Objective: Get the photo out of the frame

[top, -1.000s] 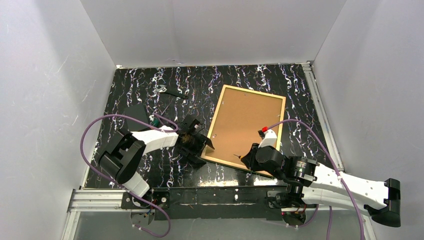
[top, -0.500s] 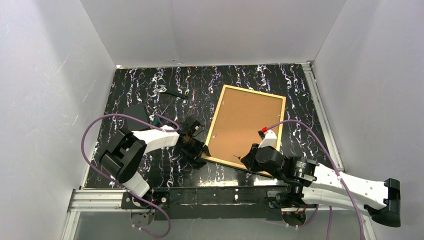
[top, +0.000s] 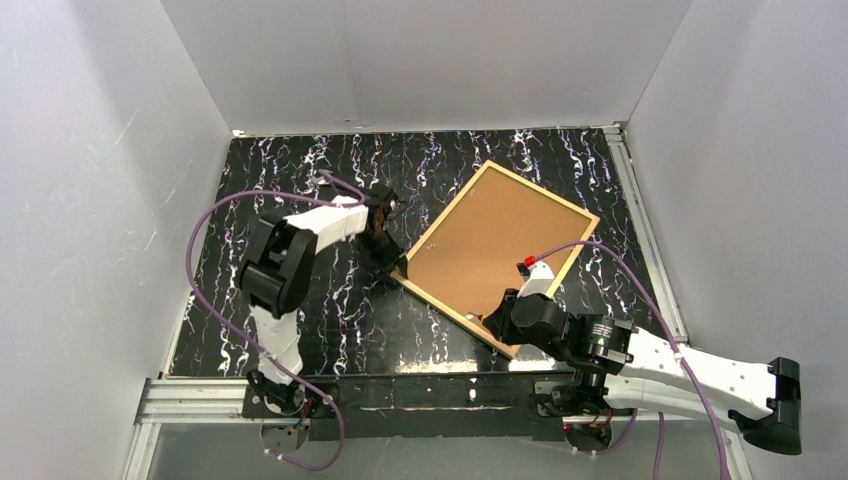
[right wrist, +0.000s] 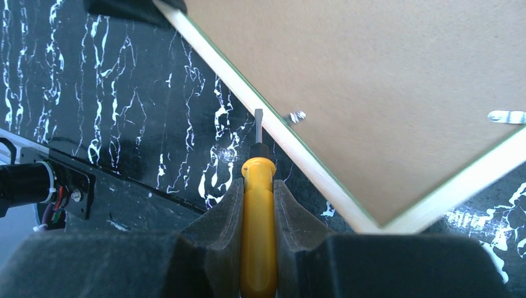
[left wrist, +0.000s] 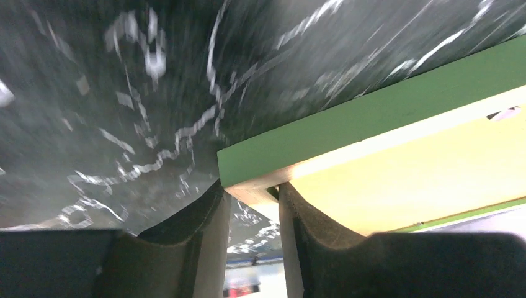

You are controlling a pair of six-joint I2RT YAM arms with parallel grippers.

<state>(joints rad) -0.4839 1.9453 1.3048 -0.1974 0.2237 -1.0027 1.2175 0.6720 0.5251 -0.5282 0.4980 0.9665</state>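
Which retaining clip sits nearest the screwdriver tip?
The clip just right of the screwdriver blade, on the frame rail; the other clip lies far right.

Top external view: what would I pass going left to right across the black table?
Left arm → left jaws → frame, clamped by those jaws at its corner, lying with the brown backing board up → right arm's gripper.
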